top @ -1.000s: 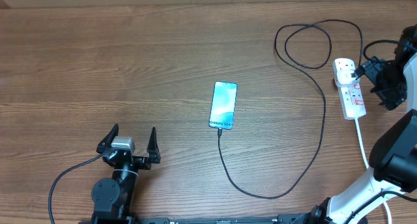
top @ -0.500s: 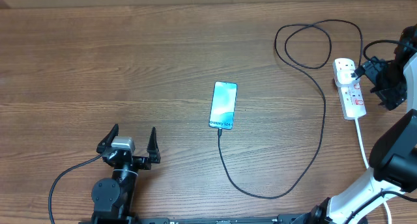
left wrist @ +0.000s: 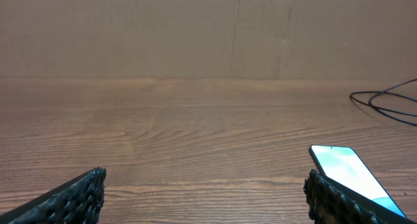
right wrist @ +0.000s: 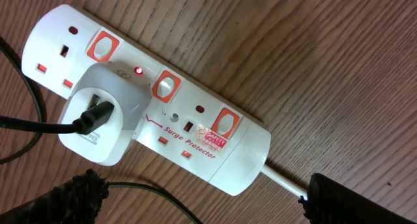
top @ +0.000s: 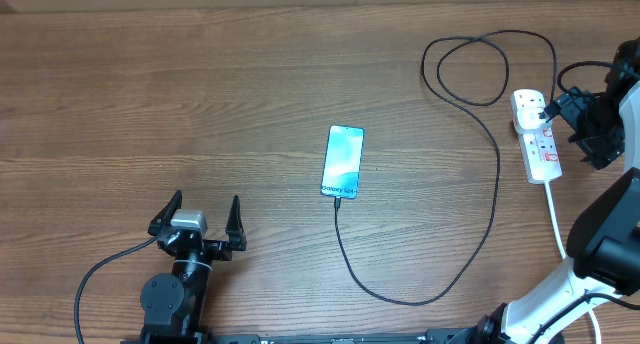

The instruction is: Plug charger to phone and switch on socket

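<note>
The phone (top: 342,161) lies screen up mid-table, and its corner shows in the left wrist view (left wrist: 345,168). The charger's thin black cable (top: 480,234) meets the phone's near short edge, curves right and loops up to the socket (top: 537,134). In the right wrist view the cable enters a white adapter (right wrist: 104,123) seated in the socket (right wrist: 215,129), and a small red light (right wrist: 138,71) glows beside it. My right gripper (right wrist: 202,198) hovers open just off the socket's cord end, holding nothing. My left gripper (top: 200,219) stands open at the front left, well away from the phone.
The socket's thick white cord (top: 555,219) runs toward the front right, beside my right arm's base. The spare black cable forms loops (top: 480,64) at the back right. A cardboard wall (left wrist: 208,28) bounds the far side of the table.
</note>
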Tool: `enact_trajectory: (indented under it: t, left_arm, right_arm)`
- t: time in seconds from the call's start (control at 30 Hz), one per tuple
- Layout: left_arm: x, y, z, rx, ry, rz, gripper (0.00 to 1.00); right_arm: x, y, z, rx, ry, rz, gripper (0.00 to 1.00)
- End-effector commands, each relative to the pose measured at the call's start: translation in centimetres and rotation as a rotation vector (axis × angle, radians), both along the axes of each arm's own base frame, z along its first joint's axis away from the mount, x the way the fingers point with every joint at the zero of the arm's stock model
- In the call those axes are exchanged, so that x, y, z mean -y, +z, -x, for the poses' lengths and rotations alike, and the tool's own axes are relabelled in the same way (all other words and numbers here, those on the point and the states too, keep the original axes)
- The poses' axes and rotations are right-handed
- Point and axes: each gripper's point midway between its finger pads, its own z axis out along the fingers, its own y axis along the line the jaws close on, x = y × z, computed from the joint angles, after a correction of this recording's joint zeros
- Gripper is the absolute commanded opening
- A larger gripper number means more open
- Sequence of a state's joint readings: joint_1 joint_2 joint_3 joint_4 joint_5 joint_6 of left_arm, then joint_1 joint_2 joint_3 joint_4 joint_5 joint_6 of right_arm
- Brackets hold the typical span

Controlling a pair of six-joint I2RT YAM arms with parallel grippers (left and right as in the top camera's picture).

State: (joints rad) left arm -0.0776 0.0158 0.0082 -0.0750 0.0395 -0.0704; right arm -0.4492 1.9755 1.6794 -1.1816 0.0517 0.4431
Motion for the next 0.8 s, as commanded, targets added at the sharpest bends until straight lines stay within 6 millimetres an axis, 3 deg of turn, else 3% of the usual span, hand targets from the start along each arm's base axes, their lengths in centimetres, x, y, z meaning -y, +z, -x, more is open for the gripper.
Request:
enact_trajectory:
  t: [0.0,0.27,0.43,0.77]
  left_arm:
    - [-0.4,0.0,0.0,0.008,0.018,-0.023,1.00]
    - [-0.4,0.0,0.0,0.009,0.018,-0.023,1.00]
    - [-0.4,0.0,0.0,0.009,0.018,-0.023,1.00]
    - [-0.4,0.0,0.0,0.009,0.018,-0.023,0.99]
  right_arm:
    - [0.2,1.9,-0.6,0.050,0.008,0.023,1.00]
    - [0.2,1.8,-0.6,0.049,0.008,0.023,1.00]
    - [0.1,2.8,-0.6,0.071,0.009,0.033,1.00]
    - [-1.1,8.8,-0.5,0.209,0.035,0.097,1.00]
